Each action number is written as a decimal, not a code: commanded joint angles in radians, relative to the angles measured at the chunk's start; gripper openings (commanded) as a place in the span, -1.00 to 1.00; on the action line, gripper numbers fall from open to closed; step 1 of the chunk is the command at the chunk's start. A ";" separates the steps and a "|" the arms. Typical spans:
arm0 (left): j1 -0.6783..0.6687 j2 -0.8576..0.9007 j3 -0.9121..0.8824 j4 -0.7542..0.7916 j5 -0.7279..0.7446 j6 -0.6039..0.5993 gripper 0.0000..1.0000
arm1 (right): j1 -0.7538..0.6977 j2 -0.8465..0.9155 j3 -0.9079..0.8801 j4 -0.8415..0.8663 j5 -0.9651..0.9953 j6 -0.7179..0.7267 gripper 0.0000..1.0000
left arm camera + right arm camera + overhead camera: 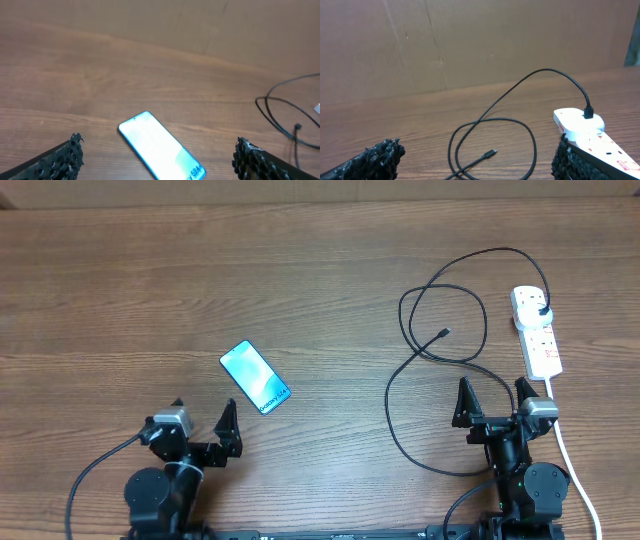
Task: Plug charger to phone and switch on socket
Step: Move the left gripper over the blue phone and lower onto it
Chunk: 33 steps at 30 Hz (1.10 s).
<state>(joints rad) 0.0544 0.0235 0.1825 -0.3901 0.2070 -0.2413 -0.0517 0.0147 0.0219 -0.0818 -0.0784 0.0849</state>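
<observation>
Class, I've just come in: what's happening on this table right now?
Nothing is handled yet. The left gripper and right gripper hang open and empty. The slim blue-screened phone lies on the wooden table before the left one. The thin black charger cable is plugged into the white power strip; its small connector tip lies loose, well apart from the phone.

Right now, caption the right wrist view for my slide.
Open right fingers frame the looped black charger, plug head seated in the white socket, connector tip lying free on the wooden table.
</observation>
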 commanded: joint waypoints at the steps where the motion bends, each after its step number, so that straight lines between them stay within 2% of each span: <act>1: 0.004 0.036 0.149 -0.062 0.000 -0.024 1.00 | -0.002 -0.012 -0.014 0.006 -0.002 -0.004 1.00; 6: 0.004 0.163 0.331 -0.185 -0.004 -0.025 1.00 | -0.002 -0.012 -0.014 0.006 -0.002 -0.004 1.00; 18: -0.014 0.756 0.906 -0.601 -0.004 -0.026 1.00 | -0.002 -0.012 -0.014 0.006 -0.002 -0.004 1.00; 23: -0.099 0.981 1.113 -0.738 -0.021 -0.030 1.00 | -0.002 -0.012 -0.014 0.006 -0.002 -0.004 1.00; 28: -0.246 1.191 1.260 -0.849 -0.159 -0.103 1.00 | -0.002 -0.012 -0.014 0.006 -0.002 -0.004 1.00; 30: -0.293 1.257 1.278 -0.837 -0.124 -0.108 1.00 | -0.002 -0.012 -0.014 0.006 -0.002 -0.004 1.00; 33: -0.311 1.335 1.280 -0.805 0.024 -0.107 0.99 | -0.002 -0.012 -0.014 0.006 -0.002 -0.004 0.99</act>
<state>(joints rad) -0.2348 1.2896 1.4372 -1.2053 0.1272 -0.3199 -0.0517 0.0147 0.0185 -0.0799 -0.0788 0.0849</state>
